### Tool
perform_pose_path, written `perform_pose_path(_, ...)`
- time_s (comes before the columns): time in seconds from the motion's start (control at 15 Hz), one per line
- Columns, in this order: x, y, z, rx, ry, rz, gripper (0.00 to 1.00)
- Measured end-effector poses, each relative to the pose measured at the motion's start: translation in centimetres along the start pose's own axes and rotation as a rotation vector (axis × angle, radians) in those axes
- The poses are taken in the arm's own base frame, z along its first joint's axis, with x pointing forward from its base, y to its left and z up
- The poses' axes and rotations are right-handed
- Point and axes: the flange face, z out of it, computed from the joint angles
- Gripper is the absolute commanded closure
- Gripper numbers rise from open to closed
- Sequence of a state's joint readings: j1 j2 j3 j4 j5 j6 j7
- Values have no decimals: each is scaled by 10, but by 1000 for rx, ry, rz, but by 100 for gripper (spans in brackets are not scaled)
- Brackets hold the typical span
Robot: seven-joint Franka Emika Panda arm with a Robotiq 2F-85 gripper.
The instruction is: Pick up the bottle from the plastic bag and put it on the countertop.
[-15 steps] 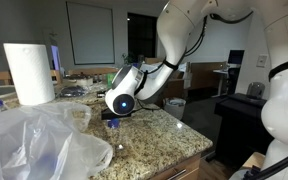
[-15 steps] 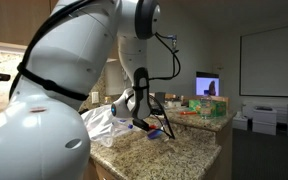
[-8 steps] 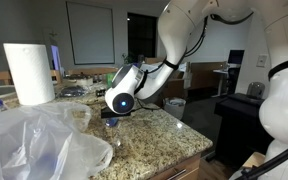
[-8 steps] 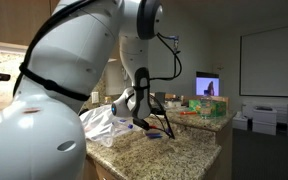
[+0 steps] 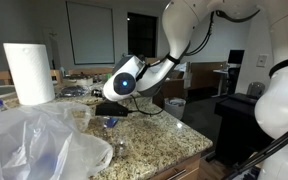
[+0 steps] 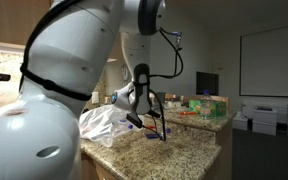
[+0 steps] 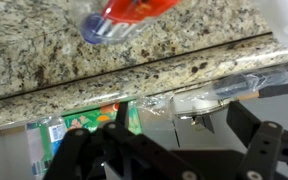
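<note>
I see the claw [image 7: 169, 150] standing apart and empty in the wrist view; its dark fingers [image 7: 262, 148] sit along the bottom edge with nothing between them; the bottle [image 7: 124, 14], red with a blue end and blurred, rests on the bench [image 7: 44, 55] near the top of that view, clear of the fingers; the bench's rounded edge runs across below it; in an exterior view the claw [image 5: 105, 108] hangs just above the bottle [image 5: 109, 122], which sits on the speckled stone outside the bag [image 5: 34, 140]; the bag lies crinkled over the near corner, and a paper towel roll [image 5: 29, 72] stands upright behind it; in an exterior view the bottle [image 6: 159, 131] shows on the bench [image 6: 184, 150] beside the bag [image 6: 104, 124], the claw [image 6: 144, 117] close over it; I cannot tell whether the bottle lies flat or stands.
</note>
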State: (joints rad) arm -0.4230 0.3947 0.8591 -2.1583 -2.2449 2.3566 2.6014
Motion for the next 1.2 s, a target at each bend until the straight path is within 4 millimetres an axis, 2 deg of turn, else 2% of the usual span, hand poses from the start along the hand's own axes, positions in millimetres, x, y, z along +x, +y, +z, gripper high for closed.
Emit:
perform_pose_path(0.13,32,-12,-6,28,-41,57,0)
perform_pose_path(0.33,97,-39,-27,85,-145,148,0)
perform_pose_path(0.47,119,-41,-31,111,-237,190,0)
perform_pose_path(0.67,127,-38,-30,159,-375,249,0)
perform_pose_path(0.8,122,-36,-31,206,-459,279,0)
perform_pose_path(0.93,107,-35,-34,240,-542,302,0)
perform_pose_path(1.07,89,-36,-33,140,-612,284,0)
perform_pose_path(1.2,94,-41,-33,16,-661,263,0)
